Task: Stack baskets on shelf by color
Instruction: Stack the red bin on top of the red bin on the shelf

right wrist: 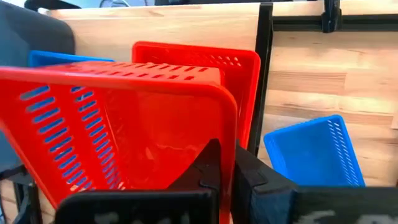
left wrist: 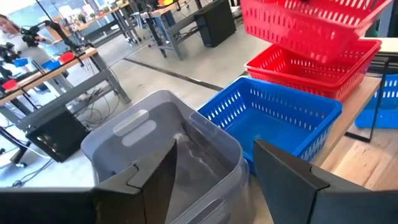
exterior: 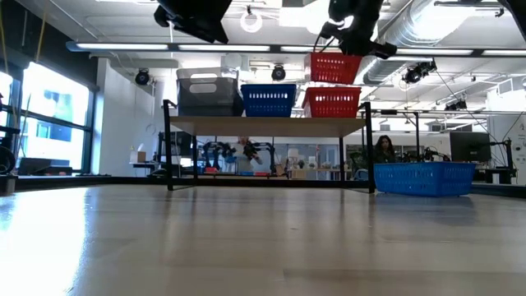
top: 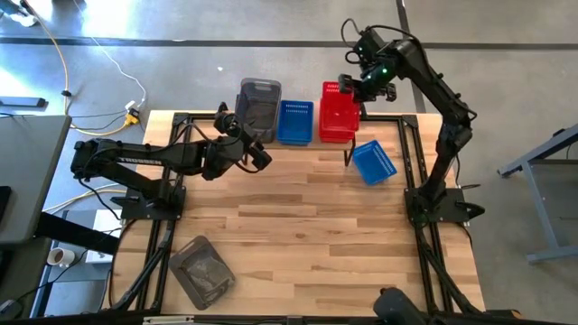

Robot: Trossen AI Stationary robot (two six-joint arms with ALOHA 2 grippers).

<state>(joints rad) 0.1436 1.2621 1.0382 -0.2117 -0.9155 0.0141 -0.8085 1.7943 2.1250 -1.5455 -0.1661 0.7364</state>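
Now the right gripper (top: 347, 86), jaws pinched on the rim of a red basket (exterior: 335, 66), hangs it directly above the red stack (exterior: 332, 102) on the shelf (exterior: 267, 126), upper right of frame; left gripper (top: 262, 155) open, empty.

Two red baskets (top: 339, 113) show, with two blue baskets (top: 294, 121), two grey baskets (top: 259, 106), one shelf (exterior: 263, 126), one table (top: 307, 217) and two robot arms (top: 135, 161).
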